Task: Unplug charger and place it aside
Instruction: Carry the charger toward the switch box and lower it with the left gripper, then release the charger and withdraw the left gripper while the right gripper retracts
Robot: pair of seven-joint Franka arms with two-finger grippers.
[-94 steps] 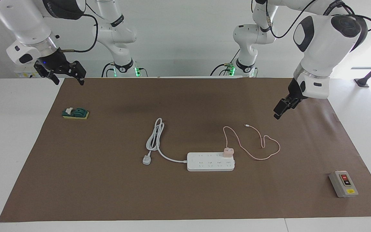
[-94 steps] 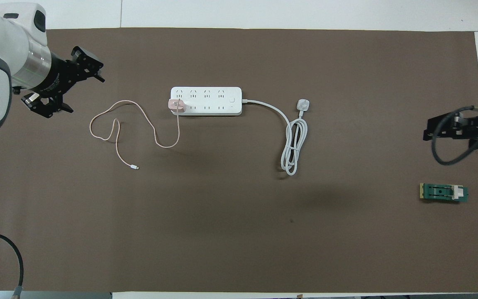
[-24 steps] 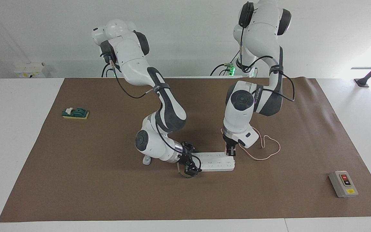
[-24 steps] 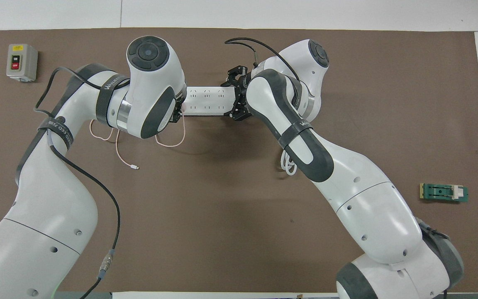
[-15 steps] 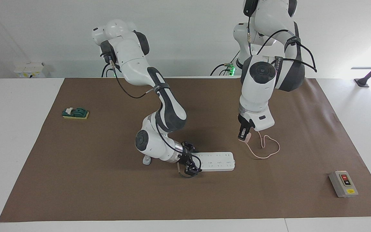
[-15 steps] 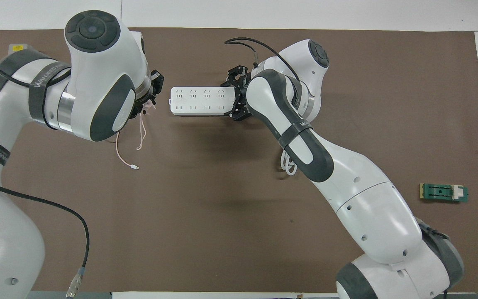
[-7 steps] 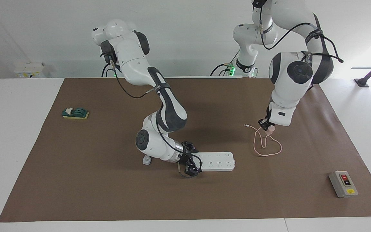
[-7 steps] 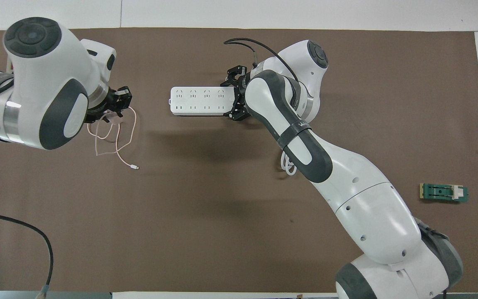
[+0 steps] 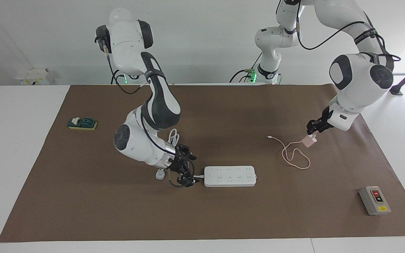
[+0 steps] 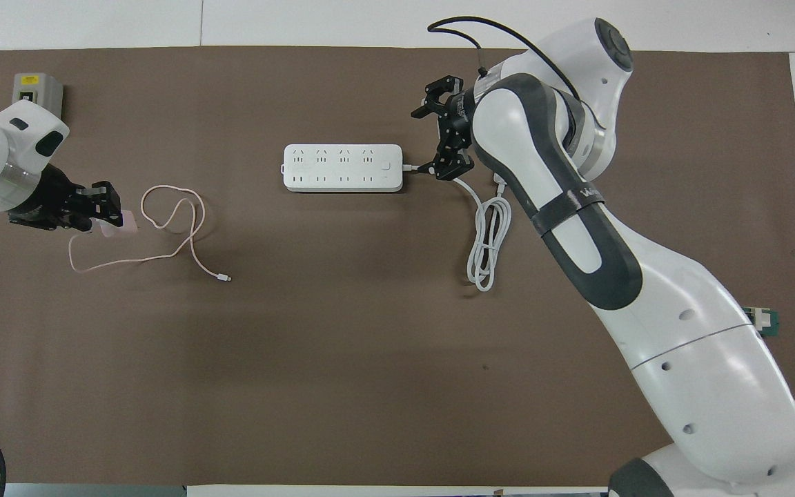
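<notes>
Unplugged charger [image 9: 308,141] carried aside, left gripper [image 9: 312,133] opening

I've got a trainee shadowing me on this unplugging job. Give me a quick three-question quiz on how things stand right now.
1. True or false: the charger is plugged into the power strip.
2. Which gripper is releasing the charger? A) left gripper B) right gripper C) neither
3. Fill in: the right gripper is open at the strip's ______ end, off the strip itself.

Key:
1. False: it is out of the strip, over the mat toward the left arm's end of the table.
2. A: its fingers are opening to release the charger.
3. Cord: the end where the white cord leaves the strip.
</notes>
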